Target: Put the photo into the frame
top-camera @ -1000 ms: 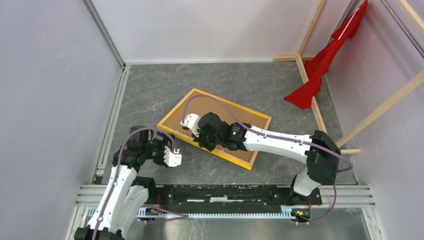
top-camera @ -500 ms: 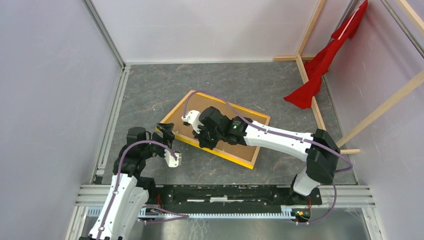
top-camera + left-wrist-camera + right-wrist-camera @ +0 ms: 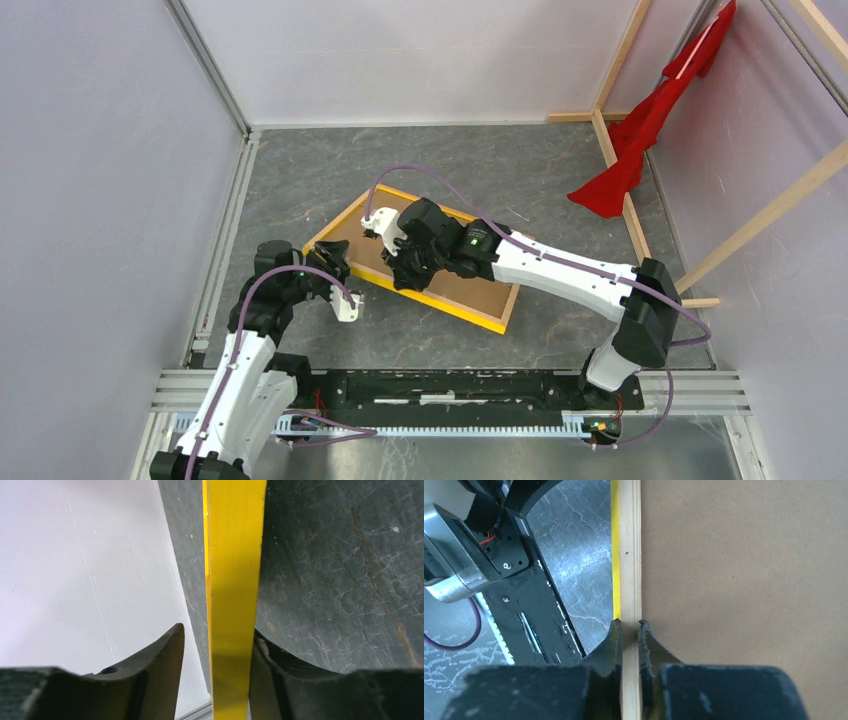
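Yellow-edged wood, the frame point(image 3: 470, 318) is held back-up, diagonal above the table point(image 3: 300, 190): right gripper point(image 3: 630, 630) clamps its near long rail, left gripper point(image 3: 217, 630) straddles the left-corner rail, jaws not yet closed; photo not visible.

Yellow frame point(image 3: 235, 580); brown backing point(image 3: 744, 580); grey veined table point(image 3: 500, 170); red cloth point(image 3: 608, 190).

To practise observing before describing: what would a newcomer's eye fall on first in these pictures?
A bright yellow, thin-railed rectangular picture frame is held above mid-table, its brown fibreboard backing facing up. The right tool pinches its pale wooden rail; the left tool straddles the yellow edge at its left corner. A red cloth drapes bare wooden beams at the far right.
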{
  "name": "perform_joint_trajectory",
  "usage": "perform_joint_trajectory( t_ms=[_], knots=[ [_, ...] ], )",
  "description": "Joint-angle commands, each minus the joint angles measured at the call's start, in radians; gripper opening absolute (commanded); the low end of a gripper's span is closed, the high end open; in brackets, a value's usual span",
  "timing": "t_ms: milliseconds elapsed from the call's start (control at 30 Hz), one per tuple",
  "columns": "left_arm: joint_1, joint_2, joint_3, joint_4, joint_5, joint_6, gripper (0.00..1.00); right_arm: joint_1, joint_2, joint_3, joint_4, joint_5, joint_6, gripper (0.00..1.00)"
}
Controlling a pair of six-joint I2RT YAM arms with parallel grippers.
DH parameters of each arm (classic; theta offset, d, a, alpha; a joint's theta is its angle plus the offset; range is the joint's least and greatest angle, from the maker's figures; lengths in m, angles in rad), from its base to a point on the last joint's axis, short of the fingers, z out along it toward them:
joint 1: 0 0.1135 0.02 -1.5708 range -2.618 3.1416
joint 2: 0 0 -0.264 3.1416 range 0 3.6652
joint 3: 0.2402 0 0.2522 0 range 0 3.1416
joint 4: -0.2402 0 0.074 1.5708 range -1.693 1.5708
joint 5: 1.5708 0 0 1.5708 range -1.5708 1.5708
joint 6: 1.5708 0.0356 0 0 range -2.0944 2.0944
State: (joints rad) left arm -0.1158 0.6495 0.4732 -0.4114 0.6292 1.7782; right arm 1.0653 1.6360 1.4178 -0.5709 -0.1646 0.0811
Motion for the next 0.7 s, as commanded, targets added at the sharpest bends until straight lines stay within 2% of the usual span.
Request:
perform_joint_trajectory(
  t_ms=[0,67,133,233,333,667],
  knots=[
    [-0.003,0.005,0.090,-0.011,0.024,-0.002,0.45,-0.011,-0.043,0.079,0.027,0.037,-0.043,0.20],
    [-0.003,0.015,0.125,-0.044,0.023,-0.021,0.31,-0.012,-0.068,0.076,0.018,0.075,-0.072,0.33],
    [-0.004,0.030,0.155,-0.080,0.021,-0.028,0.23,-0.009,-0.099,0.061,0.007,0.117,-0.105,0.52],
    [-0.004,0.054,0.204,-0.141,0.026,-0.034,0.19,-0.001,-0.147,0.020,-0.006,0.158,-0.152,0.68],
    [-0.004,0.071,0.237,-0.182,0.032,-0.042,0.19,0.034,-0.193,-0.036,-0.018,0.220,-0.209,0.76],
    [-0.003,0.120,0.309,-0.221,0.040,-0.101,0.21,0.177,-0.163,-0.066,-0.092,0.468,-0.312,0.83]
  ],
)
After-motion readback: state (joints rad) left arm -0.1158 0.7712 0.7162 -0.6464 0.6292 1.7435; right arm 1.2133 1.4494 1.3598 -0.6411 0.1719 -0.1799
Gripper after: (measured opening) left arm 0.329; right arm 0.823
